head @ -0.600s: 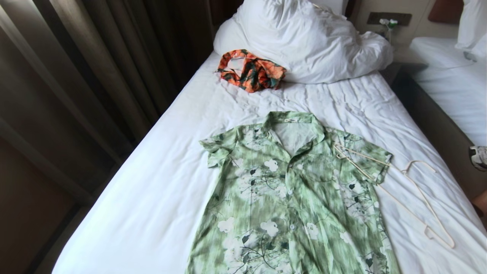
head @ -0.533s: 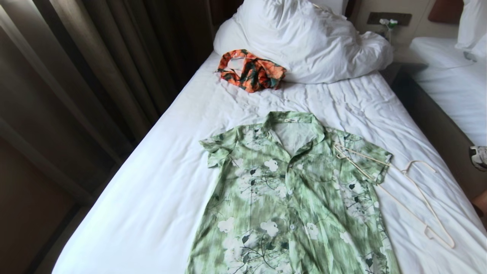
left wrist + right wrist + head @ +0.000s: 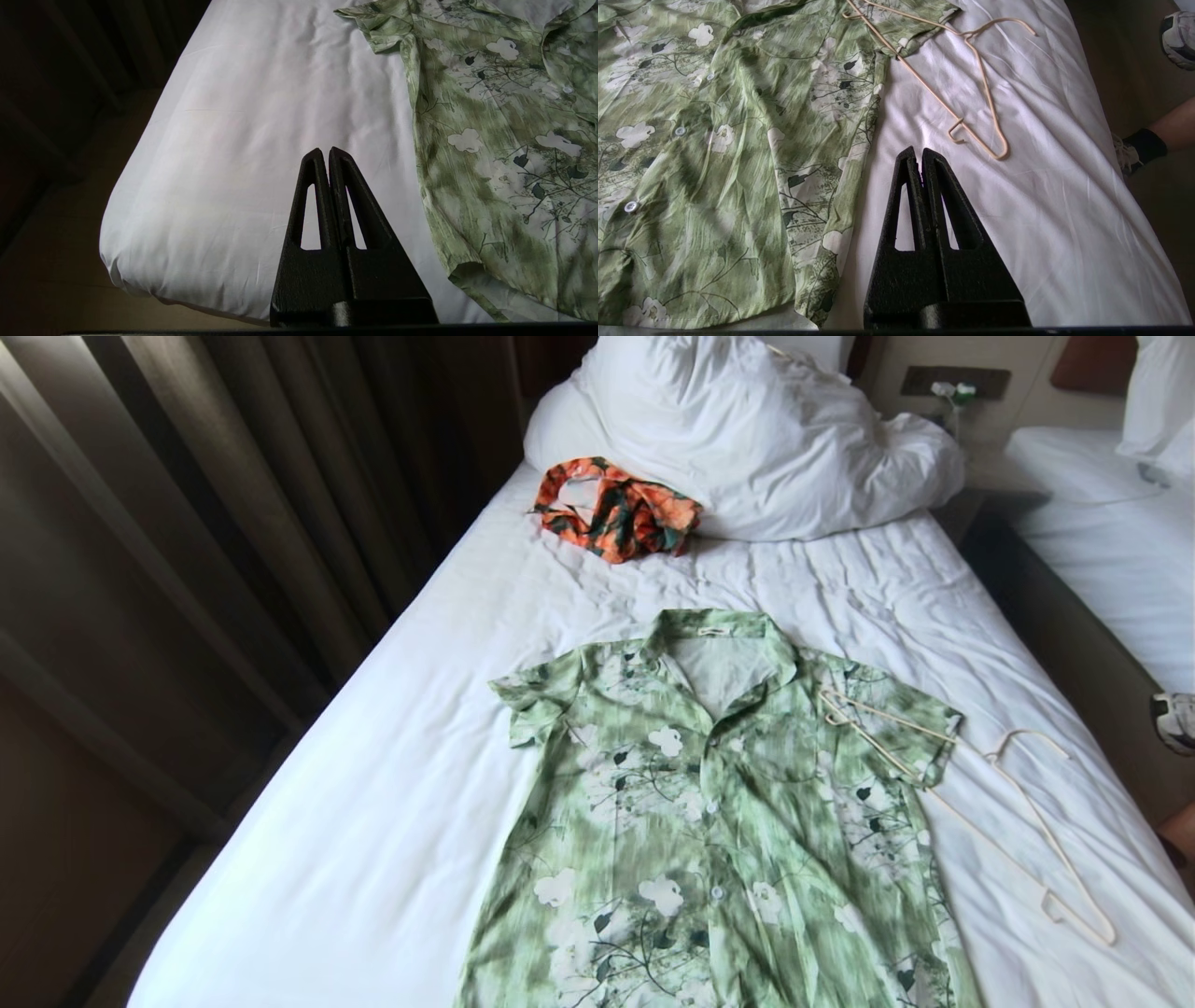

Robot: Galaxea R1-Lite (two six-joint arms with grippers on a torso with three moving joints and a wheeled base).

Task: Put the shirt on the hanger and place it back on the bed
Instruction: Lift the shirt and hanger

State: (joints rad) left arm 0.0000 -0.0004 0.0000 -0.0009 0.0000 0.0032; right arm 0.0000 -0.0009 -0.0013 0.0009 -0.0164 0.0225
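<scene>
The left gripper (image 3: 325, 151) is clenched with nothing between its fingers, poised above bare sheet near the bed's (image 3: 392, 775) left edge. The shirt (image 3: 495, 140) lies flat just to the right of it, apart from the fingertips — its near sleeve ahead and to the right, its hem corner level with the gripper's base. To the left of this gripper the sheet drops off to a dark floor (image 3: 56, 261).

In the head view the shirt (image 3: 719, 821) is spread face up in the middle of the bed, collar toward the pillows (image 3: 747, 439), buttons done up.

The right gripper (image 3: 919, 153) is likewise clenched and empty, over sheet between the shirt (image 3: 714, 154) on its left and the hanger (image 3: 971, 88) ahead and slightly right. The hanger's nearest end, with its small notch hook, sits just beyond the fingertips without touching them. Its far end rests on the shirt's right sleeve — the hook curls out on the sheet toward the bed's right edge.

Dark curtains (image 3: 233, 504) hang along the left of the bed. An orange-and-green garment (image 3: 616, 509) is bunched against the pillows. Right of the bed are a dark gap, a second bed (image 3: 1111, 523), and a person's shoe (image 3: 1176, 721) and leg (image 3: 1174, 126) at the edge.
</scene>
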